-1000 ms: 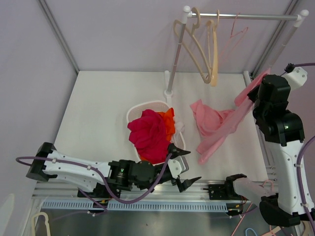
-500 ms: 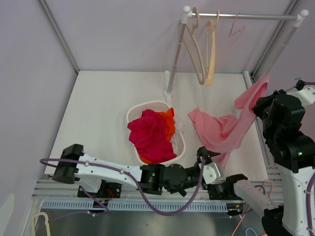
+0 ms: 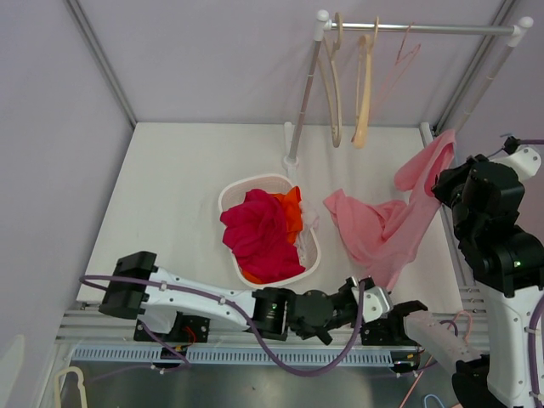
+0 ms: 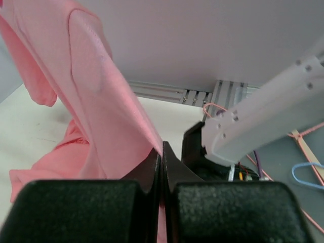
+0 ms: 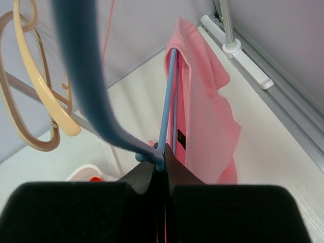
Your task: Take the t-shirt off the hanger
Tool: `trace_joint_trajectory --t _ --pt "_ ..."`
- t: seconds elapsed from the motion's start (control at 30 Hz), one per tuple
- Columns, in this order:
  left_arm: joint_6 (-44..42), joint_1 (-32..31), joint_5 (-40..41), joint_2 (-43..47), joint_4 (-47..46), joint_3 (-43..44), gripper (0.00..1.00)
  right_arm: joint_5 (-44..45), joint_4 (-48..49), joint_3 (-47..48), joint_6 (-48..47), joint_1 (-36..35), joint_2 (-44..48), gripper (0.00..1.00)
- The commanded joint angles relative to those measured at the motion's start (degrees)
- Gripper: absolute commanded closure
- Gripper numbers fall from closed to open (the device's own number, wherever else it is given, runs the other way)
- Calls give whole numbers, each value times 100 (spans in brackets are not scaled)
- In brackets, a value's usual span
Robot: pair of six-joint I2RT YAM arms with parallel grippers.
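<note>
Pink t-shirt [image 3: 378, 229] hangs from beside the right arm [image 3: 489, 225] down onto the table [image 3: 170, 195]. Left gripper [image 3: 379, 297] sits at its lowest corner (jaws unreadable from up here). White basket [image 3: 246, 179] of red and orange clothes lies just left. Two beige hangers [image 3: 364, 93] are on the rail [image 3: 442, 29].

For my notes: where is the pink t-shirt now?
Top view: the pink t-shirt drapes right of the white basket, its upper end raised beside the right arm.
</note>
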State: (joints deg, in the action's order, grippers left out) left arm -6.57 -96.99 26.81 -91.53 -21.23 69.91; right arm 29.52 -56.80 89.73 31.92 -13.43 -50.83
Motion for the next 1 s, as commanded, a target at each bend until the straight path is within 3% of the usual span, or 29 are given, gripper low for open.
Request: trace_joint_trajectory --t 0.0,0.1,0.3,0.43,0.6,0.73,0.87,0.97 --pt "-116 -337 -272 705 -302 -381 99 19 73 123 -265 -37 -198 100" --pt "136 -697 -491 1065 31 -715 99 53 -94 325 -537 -28 -794 100" --pt "551 -1603 -458 1401 -697 -2023 100 152 -218 703 -906 331 -1333 100" --pt "1016 -1841 -387 1226 -891 -2271 99 -1198 -296 1036 -1108 1025 -1561 100" --pt "1044 -1893 -554 1102 -1067 -2535 99 -2020 -964 1801 -1284 1360 -2264 100" --pt "999 -2078 -116 1347 -1173 -2824 99 -1870 -1220 2285 -1452 1466 -2599 100" --pt "702 -1991 997 1427 -1032 -2554 99 -1994 -729 1654 -1259 1466 -2020 100" --pt "666 -1606 1511 1400 -839 -2263 80 -2090 -605 1416 -1180 1457 -1624 100"
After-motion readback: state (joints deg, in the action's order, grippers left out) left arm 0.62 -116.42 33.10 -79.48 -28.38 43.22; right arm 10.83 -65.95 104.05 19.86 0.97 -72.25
